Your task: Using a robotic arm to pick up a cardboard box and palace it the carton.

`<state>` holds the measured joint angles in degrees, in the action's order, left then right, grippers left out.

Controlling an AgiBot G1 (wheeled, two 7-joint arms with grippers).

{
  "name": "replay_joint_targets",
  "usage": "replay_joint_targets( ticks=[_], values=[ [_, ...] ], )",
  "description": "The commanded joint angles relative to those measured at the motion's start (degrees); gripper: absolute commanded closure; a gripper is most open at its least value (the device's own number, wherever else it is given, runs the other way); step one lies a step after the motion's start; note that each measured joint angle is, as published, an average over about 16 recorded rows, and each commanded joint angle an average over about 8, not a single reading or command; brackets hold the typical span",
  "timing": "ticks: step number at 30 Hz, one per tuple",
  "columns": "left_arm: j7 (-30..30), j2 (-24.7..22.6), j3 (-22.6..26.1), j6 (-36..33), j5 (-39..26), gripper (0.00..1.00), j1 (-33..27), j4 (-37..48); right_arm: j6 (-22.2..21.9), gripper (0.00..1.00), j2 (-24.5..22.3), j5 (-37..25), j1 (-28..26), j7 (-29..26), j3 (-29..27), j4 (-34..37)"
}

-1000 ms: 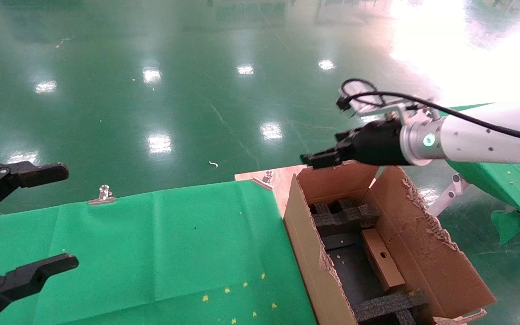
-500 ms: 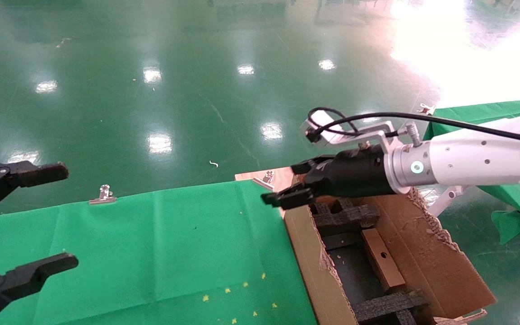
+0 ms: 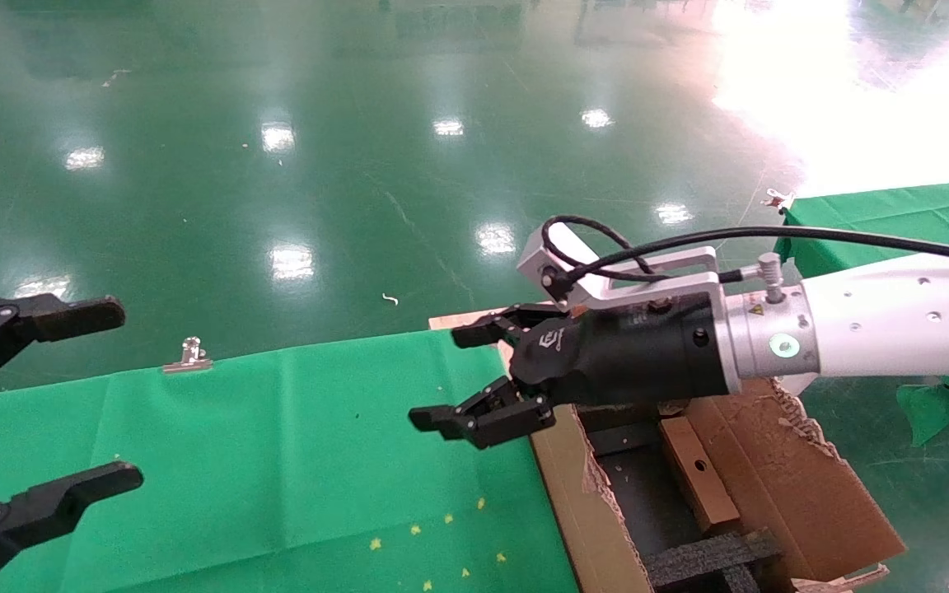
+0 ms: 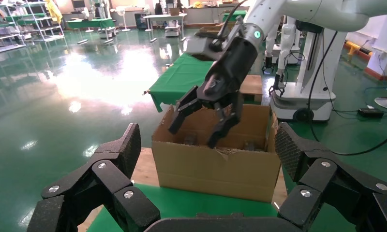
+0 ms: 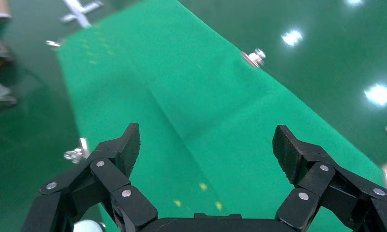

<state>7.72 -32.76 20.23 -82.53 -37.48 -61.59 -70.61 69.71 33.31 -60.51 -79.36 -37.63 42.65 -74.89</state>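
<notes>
The small brown cardboard box (image 3: 707,494), with a round hole in its face, lies inside the carton (image 3: 796,473) between black foam dividers. The robotic arm is my right one. Its gripper (image 3: 446,377) hangs open and empty over the green cloth, just left of the carton's near wall. The left wrist view shows this gripper (image 4: 194,136) in front of the carton (image 4: 215,169). From the right wrist, the right gripper (image 5: 208,140) has only green cloth beneath it. My left gripper (image 3: 120,394) is parked open at the far left, also empty (image 4: 207,145).
A green cloth (image 3: 277,445) covers the table, held by metal clips (image 3: 188,356). A bare wooden corner (image 3: 516,321) shows beside the carton. A second green-covered table (image 3: 878,206) stands at the right. Shiny green floor lies beyond.
My right arm has swung from above the carton's far end leftward over the green cloth, and its fingers now show wide apart. The left gripper has not moved.
</notes>
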Motion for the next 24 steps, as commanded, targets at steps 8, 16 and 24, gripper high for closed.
replay_joint_targets(
  ticks=[8,16,24],
  values=[
    [0.00,0.00,0.00,0.00,0.00,0.00,0.00,0.00,7.37,0.00,0.79,8.60,8.21,12.40,-12.29,0.60],
    [0.00,0.00,0.00,0.00,0.00,0.00,0.00,0.00,13.83,0.00,1.48,16.14,15.40,23.26,-23.05,1.13],
    [0.00,0.01,0.00,0.01,0.00,0.00,0.01,0.01,17.26,0.00,1.86,20.22,19.30,28.42,-29.08,1.42]
  ],
)
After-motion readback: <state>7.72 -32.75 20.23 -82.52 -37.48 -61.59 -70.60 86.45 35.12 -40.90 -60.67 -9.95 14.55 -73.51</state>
